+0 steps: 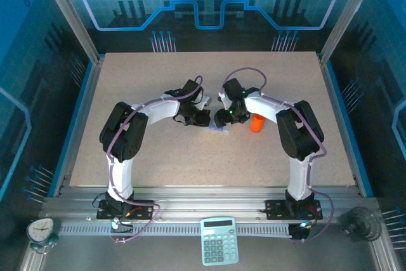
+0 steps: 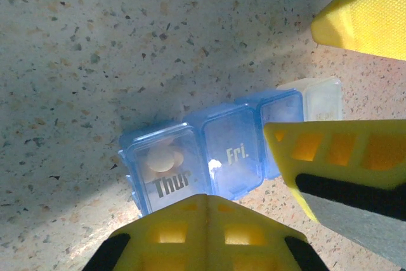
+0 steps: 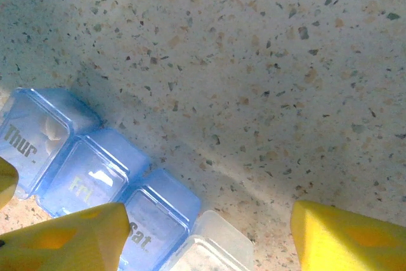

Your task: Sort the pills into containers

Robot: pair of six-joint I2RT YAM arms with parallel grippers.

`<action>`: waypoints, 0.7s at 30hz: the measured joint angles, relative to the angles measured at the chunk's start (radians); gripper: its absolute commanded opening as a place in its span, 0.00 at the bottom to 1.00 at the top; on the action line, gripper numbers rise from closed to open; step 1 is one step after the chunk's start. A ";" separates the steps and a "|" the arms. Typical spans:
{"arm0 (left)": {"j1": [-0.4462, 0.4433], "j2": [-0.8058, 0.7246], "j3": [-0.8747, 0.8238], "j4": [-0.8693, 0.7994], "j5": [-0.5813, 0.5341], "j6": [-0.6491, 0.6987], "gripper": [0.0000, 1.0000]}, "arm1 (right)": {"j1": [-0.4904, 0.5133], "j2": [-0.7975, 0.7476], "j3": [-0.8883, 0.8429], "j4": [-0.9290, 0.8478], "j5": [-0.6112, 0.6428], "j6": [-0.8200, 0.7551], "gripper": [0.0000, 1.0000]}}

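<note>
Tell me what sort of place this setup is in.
Probably a robotics lab work cell: a speckled beige tabletop fenced by silver aluminium frame posts and clear panels, with two white-and-black robot arms bolted to a slotted metal rail.

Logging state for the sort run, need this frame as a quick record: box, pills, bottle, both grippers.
pill box: blue, flat on the table, mid-workspace; marked Thur, Fri, Sat, plus a clear end cell
pills: pale round ones in Thur; Fri and Sat unclear
orange bottle: on the table, right of the box, apart from it
left gripper: shut, tips at the box's Thur/Fri edge
right gripper: open, straddling the Sat end, not gripping
</note>
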 measured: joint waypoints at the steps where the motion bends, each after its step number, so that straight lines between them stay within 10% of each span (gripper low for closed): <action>1: 0.000 0.000 0.000 0.001 -0.002 0.000 0.00 | 0.000 0.000 0.000 0.000 -0.001 0.000 0.70; 21: -0.001 0.010 0.000 0.006 -0.024 0.003 0.00 | -0.003 0.000 -0.003 0.003 -0.007 0.000 0.70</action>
